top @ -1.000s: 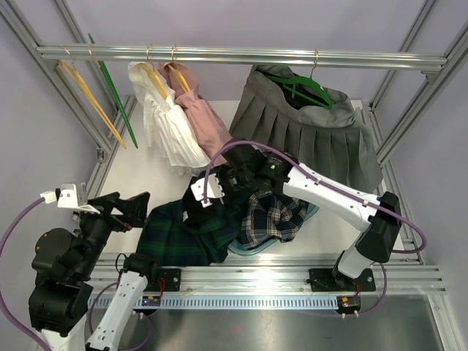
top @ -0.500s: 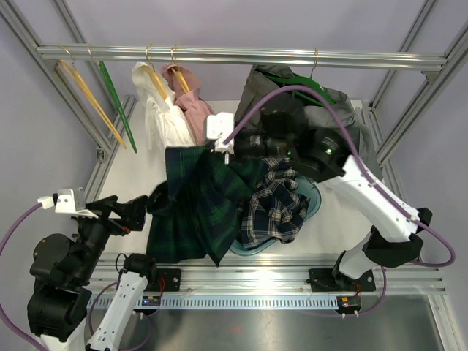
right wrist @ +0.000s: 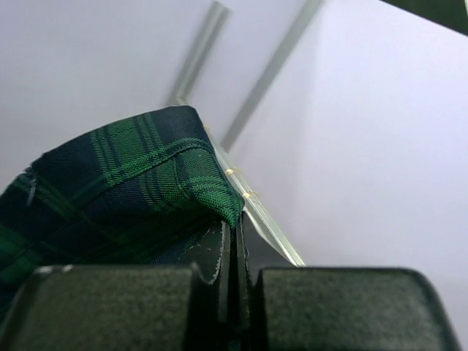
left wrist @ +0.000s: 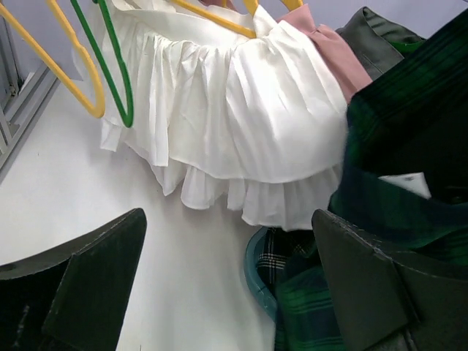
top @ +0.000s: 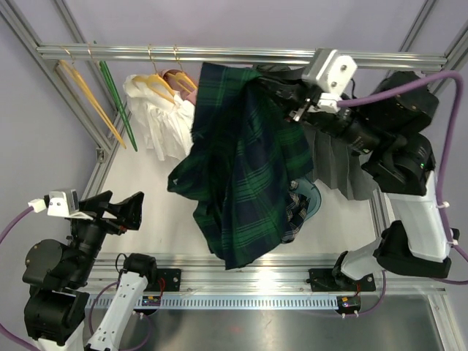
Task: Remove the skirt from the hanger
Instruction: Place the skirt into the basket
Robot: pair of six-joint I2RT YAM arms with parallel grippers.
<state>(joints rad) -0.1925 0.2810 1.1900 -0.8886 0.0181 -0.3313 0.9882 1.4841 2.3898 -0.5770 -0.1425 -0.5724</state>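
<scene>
My right gripper [top: 276,86] is raised near the top rail and shut on the hem of a dark green plaid skirt [top: 241,168]. The skirt hangs from it in a long drape down over the table. In the right wrist view the fingers [right wrist: 146,307] pinch the plaid edge [right wrist: 124,190] tightly, and no hanger shows in it. A grey pleated skirt [top: 342,157] hangs behind the right arm, with its hanger hidden. My left gripper [top: 121,208] is open and empty at the front left, and its open jaws [left wrist: 227,292] face the hanging clothes.
A white skirt [top: 157,121] and a pink garment [top: 179,79] hang on yellow hangers from the rail [top: 219,55]. An empty yellow hanger [top: 84,95] and a green hanger [top: 117,102] hang at the left. A teal basin [top: 313,199] holds a checked garment [top: 296,213].
My right gripper has lifted the plaid skirt from the table up and to the right, to rail height. The left arm has hardly moved.
</scene>
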